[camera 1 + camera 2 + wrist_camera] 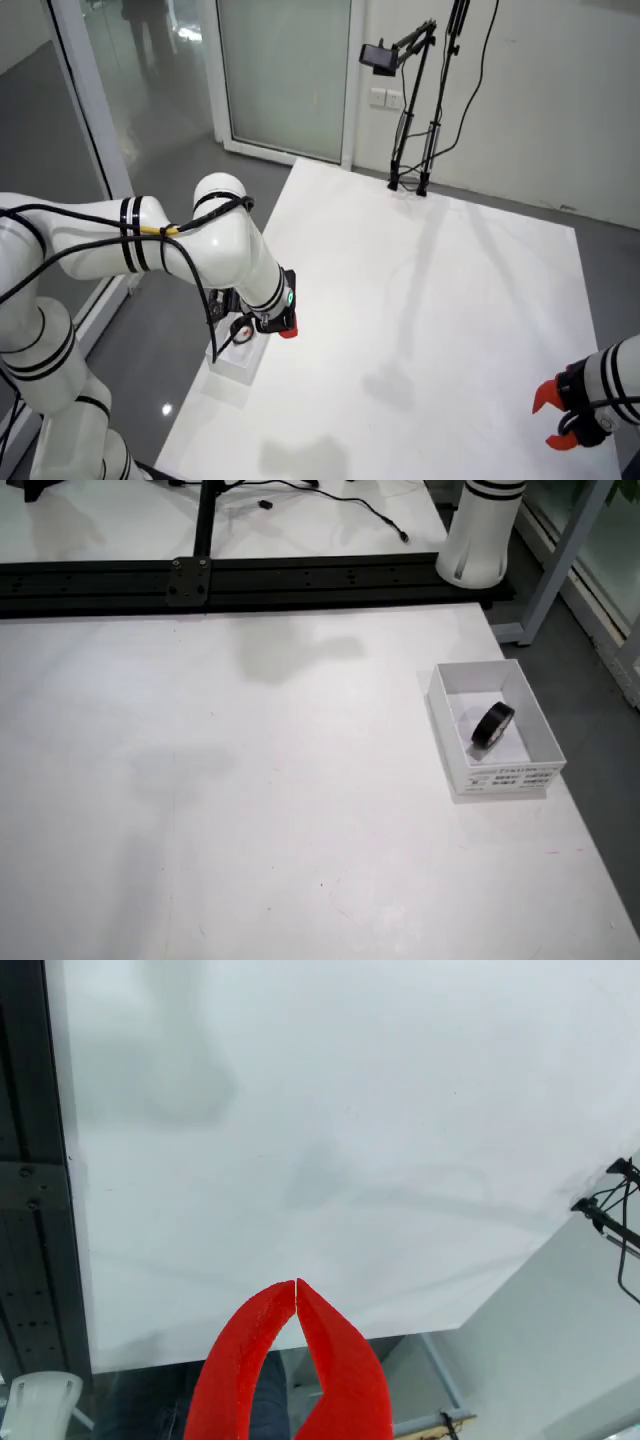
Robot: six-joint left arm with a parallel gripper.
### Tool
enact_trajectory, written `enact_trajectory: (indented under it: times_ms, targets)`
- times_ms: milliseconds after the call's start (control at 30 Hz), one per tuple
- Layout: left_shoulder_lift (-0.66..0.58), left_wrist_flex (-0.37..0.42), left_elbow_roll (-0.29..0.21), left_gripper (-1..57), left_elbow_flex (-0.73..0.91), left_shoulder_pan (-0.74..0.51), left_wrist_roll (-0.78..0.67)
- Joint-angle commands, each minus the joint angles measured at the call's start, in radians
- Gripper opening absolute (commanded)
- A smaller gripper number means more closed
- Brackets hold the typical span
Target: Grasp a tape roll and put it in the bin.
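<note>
- Tape roll (493, 725), black, lies inside the white bin (441, 702) in the view from above, tilted on its edge and leaning toward the bin's right wall; its lower rim meets the bin floor.
- The bin sits near the right edge of the white table (250, 810) in that view, and a printed label on its near wall is too small to read.
- In the view that rides on the gripper, the red gripper (296, 1285) has its two fingertips pressed together with nothing between them; only the tips and the curved fingers show, and the rest is cut off by the bottom edge.
- That same view shows mostly bare table; neither the tape roll nor the bin appears in it.
- In the view from the side, the white working arm (215, 245) reaches over the table's left edge, and its wrist and cables cover most of the bin (235, 365); the tape roll can be made out there, and only a bit of red shows at the gripper.
- A second arm's red gripper (556, 420) shows at the lower right of the side view, partly cut off by the frame.
- A black stand (420, 100) rises at the table's far end.
</note>
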Motion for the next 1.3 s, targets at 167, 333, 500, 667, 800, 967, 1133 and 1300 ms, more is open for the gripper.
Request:
enact_trajectory:
  times_ms: [167,333,500,667,800,967,1133,1300]
  targets:
    - [0.0,0.0,0.0,-0.1,0.0,-0.031,0.0]
    - [0.0,0.0,0.0,-0.1,0.0,-0.036,0.0]
    - [0.0,0.0,0.0,-0.1,0.0,-0.033,0.0]
    - [0.0,0.0,0.0,-0.1,0.0,-0.022,0.0]
    - [0.0,0.0,0.0,-0.1,0.0,-0.013,0.0]
    - [0.0,0.0,0.0,-0.1,0.0,-0.005,0.0]
    - [0.0,0.0,0.0,-0.1,0.0,-0.003,0.0]
    - [0.0,0.0,0.0,-0.1,0.0,-0.007,0.0]
